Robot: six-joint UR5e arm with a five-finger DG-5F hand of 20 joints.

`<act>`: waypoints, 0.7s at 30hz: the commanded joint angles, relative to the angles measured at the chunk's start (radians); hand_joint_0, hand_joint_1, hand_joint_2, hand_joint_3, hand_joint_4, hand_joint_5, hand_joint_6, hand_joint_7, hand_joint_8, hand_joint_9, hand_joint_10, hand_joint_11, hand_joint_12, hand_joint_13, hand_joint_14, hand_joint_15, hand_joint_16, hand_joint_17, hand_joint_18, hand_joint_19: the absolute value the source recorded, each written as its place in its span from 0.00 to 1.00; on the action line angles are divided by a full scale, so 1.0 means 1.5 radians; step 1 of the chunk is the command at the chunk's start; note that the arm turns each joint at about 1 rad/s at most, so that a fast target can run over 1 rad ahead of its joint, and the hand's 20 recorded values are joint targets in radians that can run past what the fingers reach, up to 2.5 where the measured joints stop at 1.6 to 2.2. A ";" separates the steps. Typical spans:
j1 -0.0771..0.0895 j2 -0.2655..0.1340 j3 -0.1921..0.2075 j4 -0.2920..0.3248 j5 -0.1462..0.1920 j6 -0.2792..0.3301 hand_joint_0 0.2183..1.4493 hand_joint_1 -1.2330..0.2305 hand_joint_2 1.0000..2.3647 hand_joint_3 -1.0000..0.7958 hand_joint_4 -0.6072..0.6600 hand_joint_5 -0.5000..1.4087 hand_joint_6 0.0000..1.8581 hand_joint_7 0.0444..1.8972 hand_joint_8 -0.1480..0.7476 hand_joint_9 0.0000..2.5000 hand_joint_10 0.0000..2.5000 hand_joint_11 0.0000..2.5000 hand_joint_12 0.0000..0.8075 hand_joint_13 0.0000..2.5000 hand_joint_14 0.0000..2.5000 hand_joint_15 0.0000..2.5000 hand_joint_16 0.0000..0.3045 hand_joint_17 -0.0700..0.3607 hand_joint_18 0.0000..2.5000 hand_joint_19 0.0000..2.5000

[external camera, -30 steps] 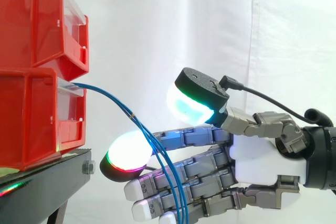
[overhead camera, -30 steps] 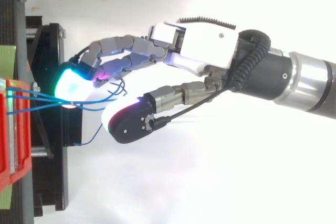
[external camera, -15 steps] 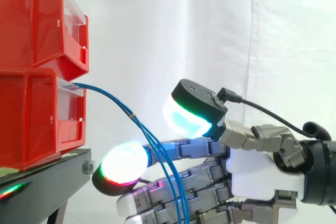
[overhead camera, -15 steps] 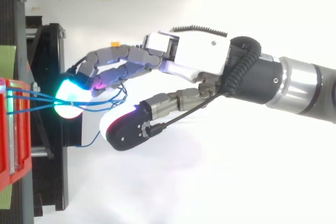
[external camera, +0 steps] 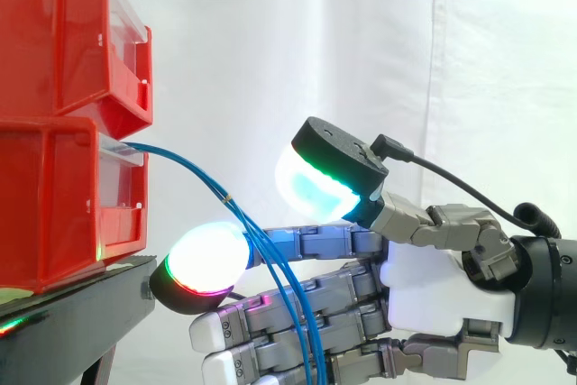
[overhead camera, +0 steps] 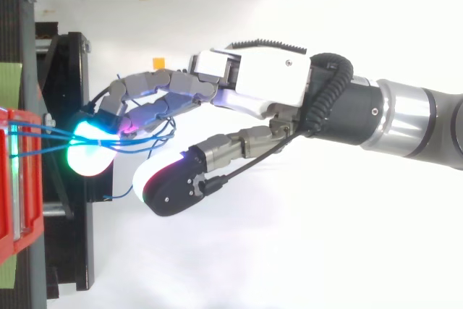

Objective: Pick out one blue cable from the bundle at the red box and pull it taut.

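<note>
- At the front of the lower red bin (external camera: 63, 196), the blue cables (external camera: 194, 169) leave as a bundle and arc down to the right.
- They cross the hand's (external camera: 433, 281) outstretched fingers (external camera: 306, 242); the thumb stands apart above them, and nothing is pinched.
- A black stand (external camera: 72, 317) carries the bin, close beside the fingertips.
- A white curtain (external camera: 361, 42) hangs behind.

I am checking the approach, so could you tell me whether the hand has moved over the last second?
Yes. In the side view the hand has shifted left, towards the lower red bin.
</note>
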 commanded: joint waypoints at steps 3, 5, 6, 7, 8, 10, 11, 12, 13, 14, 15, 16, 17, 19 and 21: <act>-0.006 0.000 0.000 -0.002 -0.016 0.006 0.29 0.43 0.01 0.33 0.63 0.18 0.27 0.51 0.45 0.26 0.00 0.10 0.38 0.25 0.00 0.14 0.14 0.39 0.19 0.21; -0.008 0.000 0.000 -0.002 -0.021 0.008 0.30 0.43 0.01 0.33 0.63 0.18 0.27 0.51 0.45 0.26 0.00 0.11 0.39 0.25 0.01 0.14 0.14 0.39 0.19 0.22; -0.008 0.000 0.000 -0.002 -0.022 0.009 0.30 0.43 0.01 0.33 0.62 0.18 0.27 0.52 0.45 0.26 0.00 0.11 0.39 0.25 0.00 0.14 0.14 0.39 0.19 0.22; -0.009 0.000 0.000 -0.001 -0.023 0.009 0.30 0.43 0.01 0.33 0.63 0.18 0.27 0.52 0.45 0.26 0.00 0.10 0.38 0.25 0.00 0.14 0.14 0.39 0.19 0.22; -0.011 0.000 0.001 0.001 -0.025 0.010 0.30 0.43 0.01 0.33 0.62 0.18 0.27 0.52 0.45 0.26 0.00 0.11 0.38 0.25 0.01 0.14 0.14 0.39 0.19 0.22; -0.011 0.000 0.000 0.001 -0.026 0.011 0.30 0.43 0.01 0.33 0.62 0.18 0.27 0.52 0.45 0.26 0.00 0.11 0.38 0.25 0.00 0.14 0.14 0.39 0.19 0.22; -0.011 0.000 0.000 0.000 -0.026 0.011 0.30 0.43 0.01 0.33 0.62 0.18 0.27 0.52 0.45 0.26 0.00 0.11 0.38 0.25 0.01 0.14 0.14 0.39 0.19 0.22; -0.011 0.000 0.000 0.000 -0.026 0.011 0.30 0.43 0.01 0.33 0.62 0.18 0.27 0.52 0.45 0.26 0.00 0.11 0.38 0.25 0.01 0.14 0.14 0.39 0.19 0.22; -0.012 0.000 0.000 0.001 -0.027 0.011 0.30 0.43 0.01 0.33 0.62 0.18 0.27 0.53 0.45 0.26 0.00 0.10 0.38 0.25 0.01 0.14 0.14 0.39 0.19 0.22; -0.013 0.000 0.000 0.001 -0.027 0.011 0.30 0.43 0.01 0.33 0.62 0.18 0.27 0.52 0.45 0.26 0.00 0.11 0.38 0.25 0.01 0.14 0.14 0.39 0.19 0.22; -0.013 0.000 0.000 0.001 -0.027 0.011 0.30 0.43 0.01 0.33 0.62 0.18 0.27 0.53 0.45 0.26 0.00 0.11 0.38 0.25 0.01 0.14 0.14 0.39 0.19 0.22; -0.014 0.000 0.000 0.001 -0.027 0.011 0.30 0.43 0.01 0.33 0.62 0.18 0.27 0.52 0.45 0.26 0.00 0.11 0.38 0.25 0.01 0.14 0.14 0.39 0.19 0.22; -0.014 0.000 0.000 0.001 -0.027 0.011 0.30 0.43 0.01 0.33 0.62 0.18 0.27 0.53 0.45 0.26 0.00 0.11 0.38 0.25 0.00 0.14 0.14 0.39 0.19 0.22; -0.016 0.000 0.000 0.000 -0.027 0.011 0.30 0.43 0.01 0.33 0.62 0.18 0.27 0.53 0.45 0.26 0.00 0.11 0.38 0.25 0.01 0.14 0.14 0.39 0.19 0.22; -0.018 0.000 0.000 0.000 -0.028 0.011 0.30 0.43 0.01 0.33 0.62 0.18 0.27 0.52 0.45 0.26 0.00 0.11 0.39 0.26 0.01 0.14 0.14 0.39 0.19 0.22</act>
